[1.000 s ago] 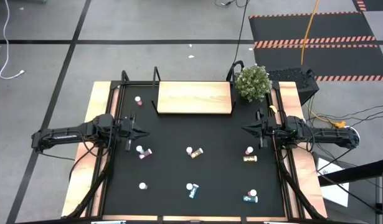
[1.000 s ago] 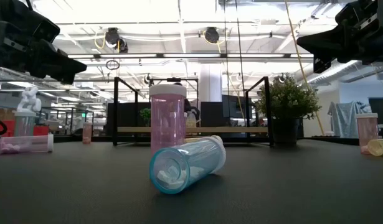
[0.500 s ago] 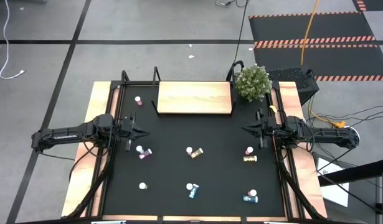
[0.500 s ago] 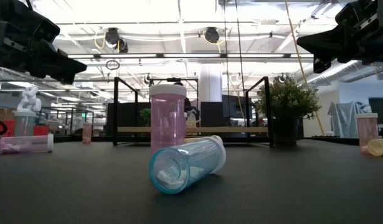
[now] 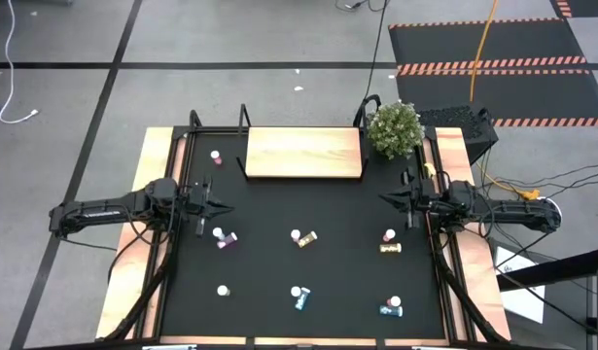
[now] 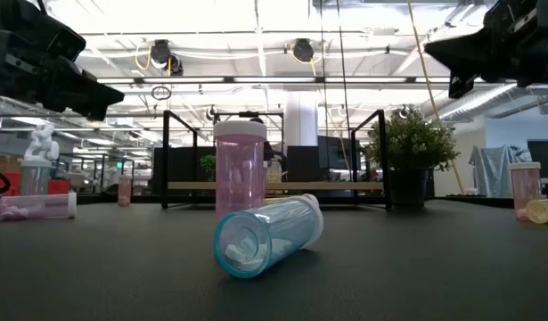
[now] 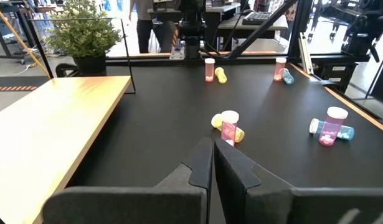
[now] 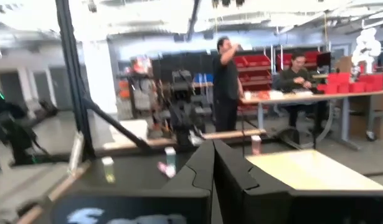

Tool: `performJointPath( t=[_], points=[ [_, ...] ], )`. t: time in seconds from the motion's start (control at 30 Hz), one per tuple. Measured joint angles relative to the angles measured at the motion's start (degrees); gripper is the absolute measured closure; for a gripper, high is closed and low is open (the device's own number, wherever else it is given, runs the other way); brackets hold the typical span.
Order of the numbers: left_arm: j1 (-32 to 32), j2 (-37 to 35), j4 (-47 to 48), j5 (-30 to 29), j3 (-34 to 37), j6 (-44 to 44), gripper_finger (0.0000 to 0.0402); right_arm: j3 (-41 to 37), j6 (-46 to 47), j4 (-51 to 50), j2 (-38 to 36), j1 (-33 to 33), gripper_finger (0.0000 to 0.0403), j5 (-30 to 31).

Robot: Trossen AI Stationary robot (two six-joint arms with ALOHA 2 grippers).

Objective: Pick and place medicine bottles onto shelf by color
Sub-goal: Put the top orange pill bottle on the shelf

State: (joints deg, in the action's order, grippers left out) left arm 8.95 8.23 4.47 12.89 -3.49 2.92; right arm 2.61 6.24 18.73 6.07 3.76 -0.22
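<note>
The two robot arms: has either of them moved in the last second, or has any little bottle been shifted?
Only the right gripper has stirred: it rose slightly, showing a little higher in the low view, empty and with its fingers together. The left gripper stayed where it was, also shut and empty. Nothing was grasped or released. The medicine bottles lie unmoved on the black mat, and the shelf is unchanged.

Grey floor [image 5: 230, 39] with black lines, striped mats [image 5: 493, 44]; bright ceiling lights [image 6: 256, 13], red bins [image 8: 260, 60]
</note>
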Motion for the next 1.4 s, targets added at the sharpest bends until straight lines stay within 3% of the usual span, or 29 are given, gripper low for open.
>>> performJointPath(
  t=[0.13, 0.27, 0.5, 0.63, 0.7, 0.8, 0.87, 1.17, 1.27, 1.4],
  points=[
    [0.9, 0.0, 1.0, -1.2, 0.0, 3.8, 0.0380, 0.0, 16.2, 3.4, 0.0, -0.1, 0.0403, 0.4],
    [3.5, 0.1, -0.6, -6.9, -0.1, 9.8, 0.0380, 0.0, 33.5, 4.6, 0.0, -0.1, 0.0403, 1.7],
    [4.3, 0.5, -1.2, -8.9, 0.0, 10.2, 0.0380, 0.0, 37.6, 5.0, 0.3, -0.1, 0.0403, 4.3],
    [4.3, 0.6, -3.4, -9.4, 0.0, 15.6, 0.0380, 0.0, 41.1, 4.9, 0.6, -0.1, 0.0403, 17.6],
    [4.1, 0.5, -8.2, -8.3, 0.0, 8.8, 0.0380, 0.0, 43.9, 5.1, 0.8, -0.1, 0.0403, 22.6],
    [3.4, 0.5, -17.1, -5.6, 0.0, -9.0, 0.0380, 0.2, 44.4, 5.0, 1.4, -0.1, 0.0399, 22.7],
    [3.4, 0.5, -22.6, -5.7, 0.0, -16.2, 0.0380, 0.6, 45.0, 4.7, 2.1, -0.1, 0.0393, 22.7],
    [3.4, 0.7, -36.5, -8.8, -0.3, -27.3, 0.0380, 7.5, 41.6, 4.0, 10.2, -0.1, 0.0352, 19.4],
    [3.3, 2.6, -27.0, -9.6, -3.5, -30.8, 0.0380, 12.9, 38.4, 0.0, 14.5, -0.1, 0.0340, 18.3],
    [3.5, 9.5, -0.6, -17.6, -14.2, -33.7, 0.0381, 22.1, 29.5, -11.1, 20.9, 0.0, 0.0328, 18.2]
  ],
)
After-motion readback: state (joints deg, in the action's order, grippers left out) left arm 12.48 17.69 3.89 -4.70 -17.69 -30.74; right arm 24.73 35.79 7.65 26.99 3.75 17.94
